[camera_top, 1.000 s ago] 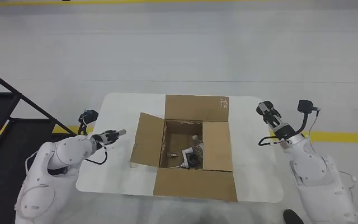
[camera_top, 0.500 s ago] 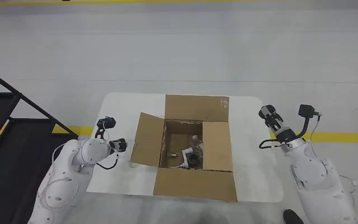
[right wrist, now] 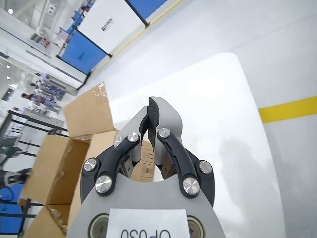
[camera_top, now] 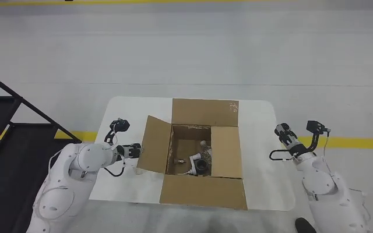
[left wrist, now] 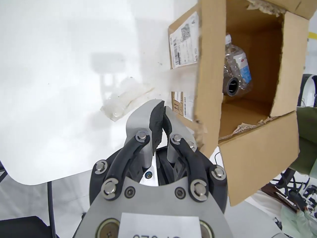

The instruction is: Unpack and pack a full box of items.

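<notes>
Sitting mid-table, the open brown cardboard box (camera_top: 198, 189) is leaving bare strips of white rounded table (camera_top: 125, 116) on both sides. The left gripper (camera_top: 135, 150) is hovering just beside the box's left flap, pads pressed together, gripping nothing. The right gripper (camera_top: 281, 129) is hanging by the right table edge, likewise closed and empty. A clear plastic bottle (camera_top: 204, 153) is lying inside the box, long axis running near-to-far, cap pointing at the far wall.

A white desk (camera_top: 265, 175) with rounded corners stands on a pale grey floor (camera_top: 186, 52) crossed by a yellow line (camera_top: 352, 142), with a black metal frame (camera_top: 35, 109) near one end and blue and white screens (right wrist: 79, 54) farther off.
</notes>
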